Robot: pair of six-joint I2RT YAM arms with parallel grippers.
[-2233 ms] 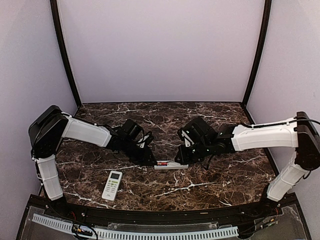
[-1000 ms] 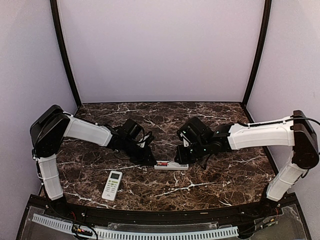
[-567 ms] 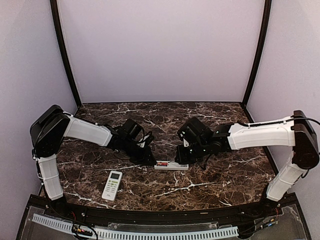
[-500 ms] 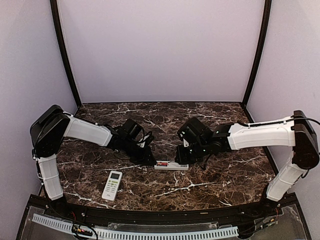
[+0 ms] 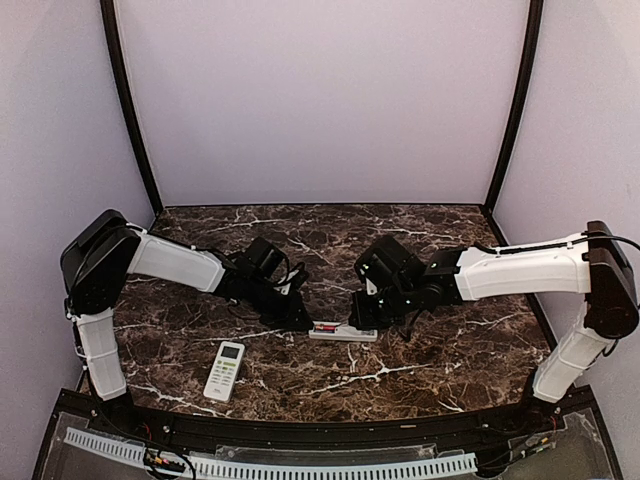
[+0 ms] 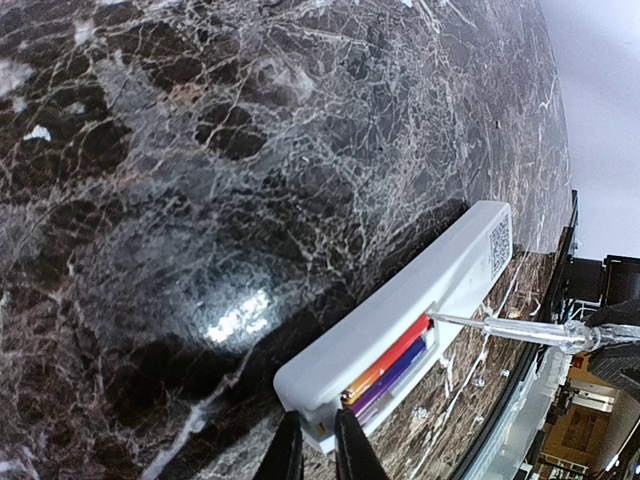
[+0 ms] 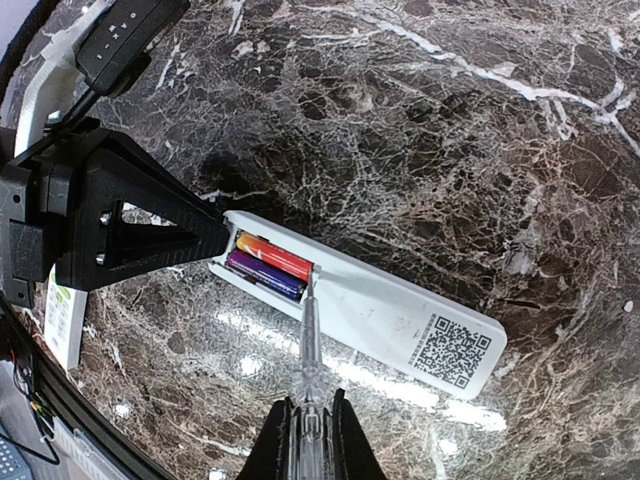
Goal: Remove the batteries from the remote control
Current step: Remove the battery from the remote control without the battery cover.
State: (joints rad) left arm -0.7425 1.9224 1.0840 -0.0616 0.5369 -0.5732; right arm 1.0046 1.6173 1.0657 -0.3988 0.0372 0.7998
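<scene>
Long white plastic remote (image 5: 343, 331) on dark marbled surface (image 5: 440, 370), between left gripper (image 6: 318, 450) and right gripper (image 7: 307, 440); slim cylindrical batteries (image 7: 270, 264) and clear screwdriver (image 7: 308, 345) tip inside. Second white remote (image 5: 224, 370) nearer, leftward.

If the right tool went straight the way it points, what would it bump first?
Its clear stick reaches ahead of the right tool, so the tip would probably hit the end of the red battery in the open remote first.

The table (image 7: 480, 130) is white-veined dark marble, the remote (image 7: 380, 305) white, the batteries (image 7: 275, 256) red and purple.
</scene>
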